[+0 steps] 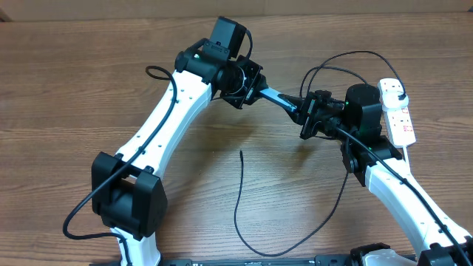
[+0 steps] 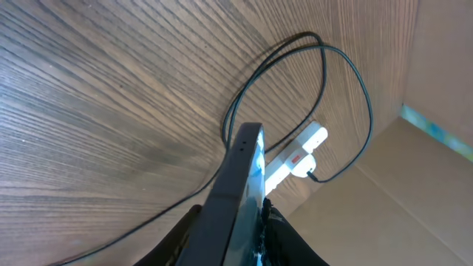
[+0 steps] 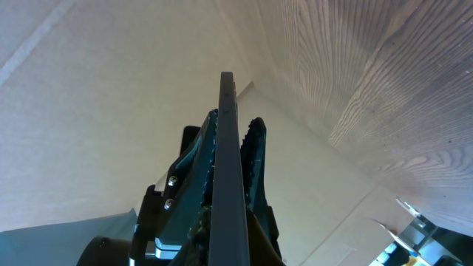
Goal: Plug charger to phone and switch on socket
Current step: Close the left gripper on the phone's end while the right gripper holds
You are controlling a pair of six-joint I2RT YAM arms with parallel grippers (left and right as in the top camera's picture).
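The phone [image 1: 281, 97] hangs above the table between both arms, edge-on, with a strip of its blue screen showing. My left gripper [image 1: 260, 90] is shut on one end of it, and the left wrist view shows the phone [image 2: 240, 185] pinched between the dark fingers [image 2: 277, 236]. My right gripper [image 1: 304, 112] is shut on the other end, where the phone [image 3: 227, 148] rises as a thin dark edge. The charger [image 1: 238, 214] lies loose on the wood, its free tip [image 1: 242, 153] below the phone. The white socket [image 1: 397, 111] lies at the far right; the charger's cable [image 2: 347, 66] loops to the socket [image 2: 295, 151].
A cardboard wall [image 1: 111, 9] runs along the table's back edge. The charger's loop [image 1: 347, 58] arcs behind the right arm. Bare wooden table [image 1: 74, 89] stretches to the left of the arms.
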